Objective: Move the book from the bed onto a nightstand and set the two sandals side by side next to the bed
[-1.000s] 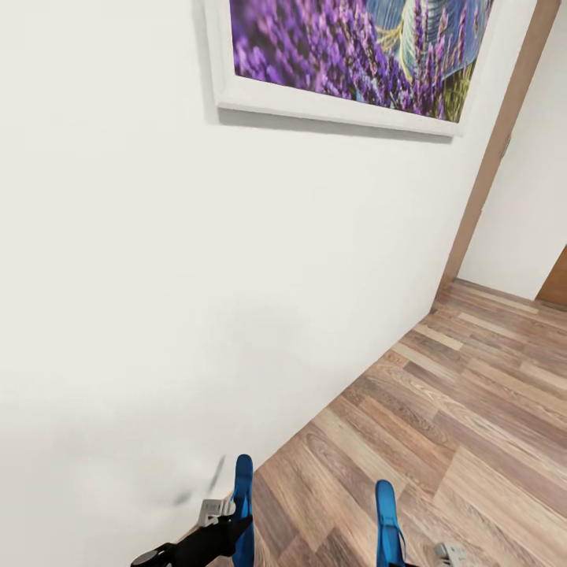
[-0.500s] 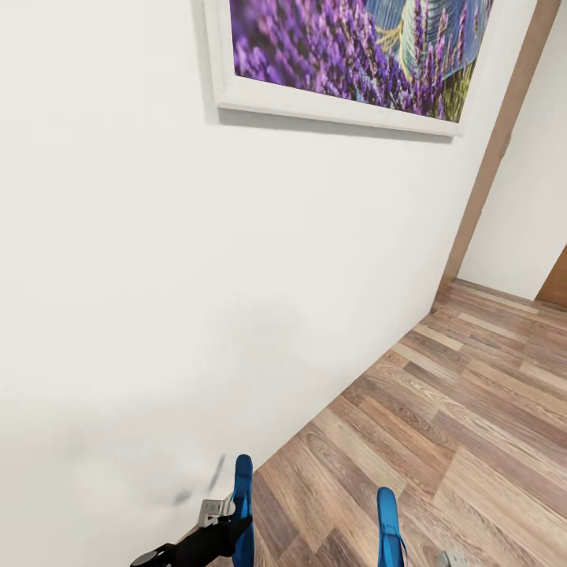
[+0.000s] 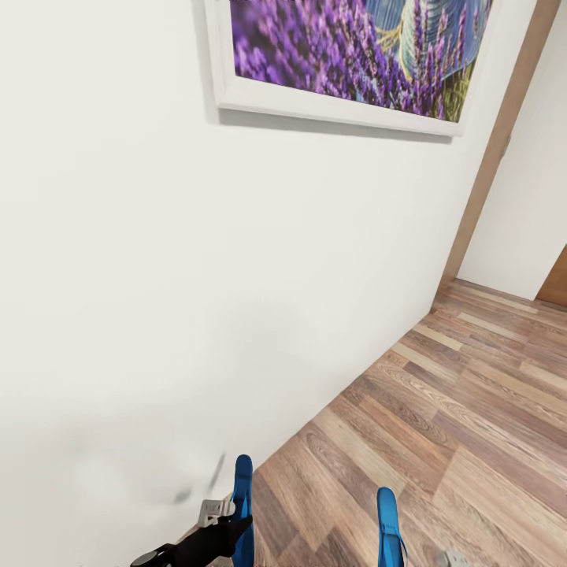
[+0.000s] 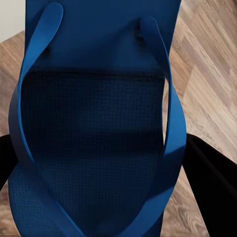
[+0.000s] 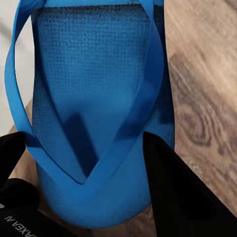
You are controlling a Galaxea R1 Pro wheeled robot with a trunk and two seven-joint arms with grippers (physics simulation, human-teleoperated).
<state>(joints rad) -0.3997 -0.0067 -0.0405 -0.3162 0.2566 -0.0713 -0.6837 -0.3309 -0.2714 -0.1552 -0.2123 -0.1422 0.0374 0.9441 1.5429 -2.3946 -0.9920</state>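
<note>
I hold a bright blue sandal in each hand, both seen edge-on at the bottom of the head view. My left gripper (image 3: 223,526) is shut on the left sandal (image 3: 243,504); in the left wrist view its black fingers (image 4: 213,190) flank the sole and straps of that sandal (image 4: 98,123). My right gripper (image 5: 94,163) is shut on the right sandal (image 5: 94,84), which stands above the floor (image 3: 387,520). The book, the bed and the nightstand are out of view.
A white wall (image 3: 197,276) is close ahead and to the left, with a framed purple flower picture (image 3: 346,55) high on it. Brown plank floor (image 3: 472,409) runs off to the right toward a tan door frame (image 3: 492,157).
The right sandal and gripper have sunk slightly in the head view. The left arm and the camera have stayed put.
</note>
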